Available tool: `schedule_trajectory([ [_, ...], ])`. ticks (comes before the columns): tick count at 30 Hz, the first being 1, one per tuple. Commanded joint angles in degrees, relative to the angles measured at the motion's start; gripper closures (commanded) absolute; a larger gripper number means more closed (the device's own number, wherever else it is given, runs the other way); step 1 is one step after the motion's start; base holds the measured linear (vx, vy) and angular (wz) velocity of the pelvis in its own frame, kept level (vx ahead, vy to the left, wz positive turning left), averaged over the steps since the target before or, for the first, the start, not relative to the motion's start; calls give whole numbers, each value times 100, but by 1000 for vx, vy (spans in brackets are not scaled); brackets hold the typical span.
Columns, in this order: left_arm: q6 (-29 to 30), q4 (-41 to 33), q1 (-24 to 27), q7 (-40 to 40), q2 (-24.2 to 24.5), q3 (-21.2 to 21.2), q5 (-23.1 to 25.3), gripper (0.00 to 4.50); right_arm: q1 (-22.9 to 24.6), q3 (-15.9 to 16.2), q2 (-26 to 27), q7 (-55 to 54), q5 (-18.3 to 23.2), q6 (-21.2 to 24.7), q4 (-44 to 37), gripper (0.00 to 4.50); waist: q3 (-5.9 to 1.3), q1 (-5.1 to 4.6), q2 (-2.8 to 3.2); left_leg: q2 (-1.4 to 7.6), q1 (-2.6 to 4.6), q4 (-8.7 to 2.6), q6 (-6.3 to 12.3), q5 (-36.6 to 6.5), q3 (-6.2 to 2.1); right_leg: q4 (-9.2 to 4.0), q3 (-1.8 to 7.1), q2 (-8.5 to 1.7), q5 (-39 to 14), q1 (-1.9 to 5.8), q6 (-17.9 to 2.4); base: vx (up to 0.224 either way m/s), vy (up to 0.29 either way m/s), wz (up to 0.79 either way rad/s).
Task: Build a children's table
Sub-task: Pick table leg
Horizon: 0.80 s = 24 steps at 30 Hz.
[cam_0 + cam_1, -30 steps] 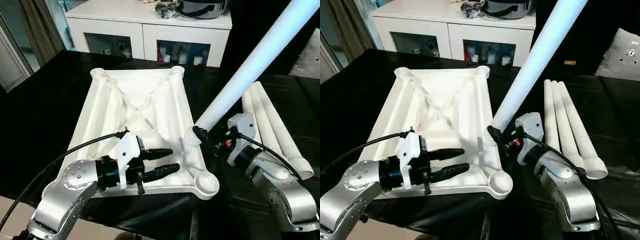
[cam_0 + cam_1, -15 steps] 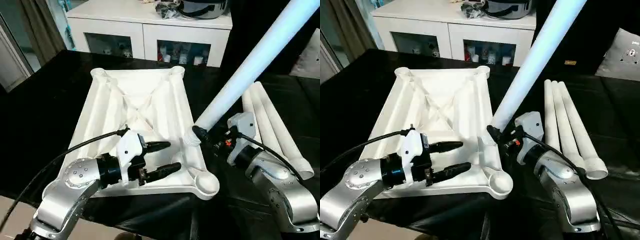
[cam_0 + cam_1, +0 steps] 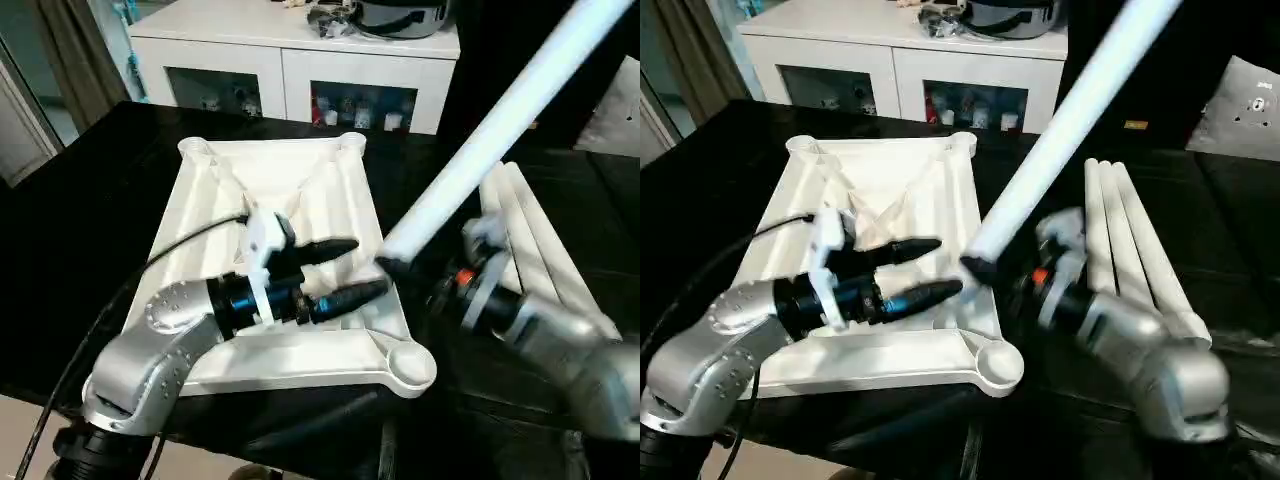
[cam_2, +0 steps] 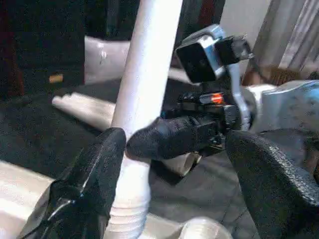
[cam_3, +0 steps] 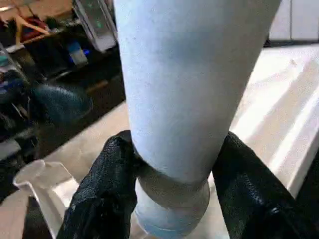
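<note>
Lying upside down on the black work table (image 3: 90, 200), the children's table top (image 3: 285, 190) shows its ribbed underside, with round sockets at its corners — its place on the cloth matches the earlier pictures. The right gripper (image 3: 392, 266) is clamped on the thick end of one white leg (image 3: 490, 125); in the right wrist view both black fingers (image 5: 107, 191) press the leg's sides just above its ribbed end. The leg slants up and away toward the far right. Half a second ago its lower end sat against the top's right edge; now it hangs a little above and just beside that edge, and the right arm has shifted.

The left gripper (image 3: 345, 270) has moved farther from the near edge and toward the right edge, over the top's ribs, its two fingers spread wide and holding nothing. In the left wrist view the held leg stands between those spread fingers (image 4: 92, 174).

Three more legs (image 3: 545, 245) lie side by side near the work table's right edge — unmoved.
</note>
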Motion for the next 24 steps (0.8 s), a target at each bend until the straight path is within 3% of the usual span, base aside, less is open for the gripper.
schedule_trajectory([
  [1,118,-111,-58,29,-8,74,-66,59,-44,-90,-42,111,217,178,-82,263,-339,2,-150,219,105,-376,93,-1004,-23,-503,168,-329,-857,191,-1046,0,0,0],
  [2,168,-126,-84,32,-26,81,-105,59,-48,-100,-81,171,281,242,-106,263,-346,17,-120,218,115,-369,91,-981,-24,-495,169,-336,-859,186,-1035,0,0,0],
  [4,284,-152,-141,19,-61,96,-244,59,-43,-118,-169,312,467,386,-178,263,-345,16,-156,220,109,-371,93,-965,-17,-502,168,-333,-871,189,-1016,0,0,0],
  [8,413,-175,-203,38,-98,112,-422,59,-54,-149,-269,454,699,538,-267,263,-342,24,-149,231,108,-375,79,-981,-17,-506,167,-341,-947,188,-977,0,0,0],
  [9,510,-205,-252,97,-164,174,-614,59,-77,-237,-342,563,988,700,-338,263,-341,24,-152,227,110,-375,77,-986,-15,-507,165,-338,-966,187,-964,0,0,0],
  [16,648,-237,-359,413,-533,607,-1215,59,-130,-664,-391,674,1705,976,-371,263,-346,39,-181,214,99,-349,101,-889,7,-514,160,-341,-1005,196,-1004,0,0,0],
  [23,795,-276,-465,305,-387,504,-1219,59,-153,-259,-710,737,1076,723,-426,263,-340,35,-180,221,98,-359,33,-911,5,-536,161,-332,-1158,182,-841,0,0,0],
  [24,802,-269,-484,297,-356,450,-1141,59,-185,-98,-774,698,792,557,-420,263,-341,34,-183,229,101,-363,6,-918,1,-535,163,-332,-1176,180,-810,0,0,0],
])
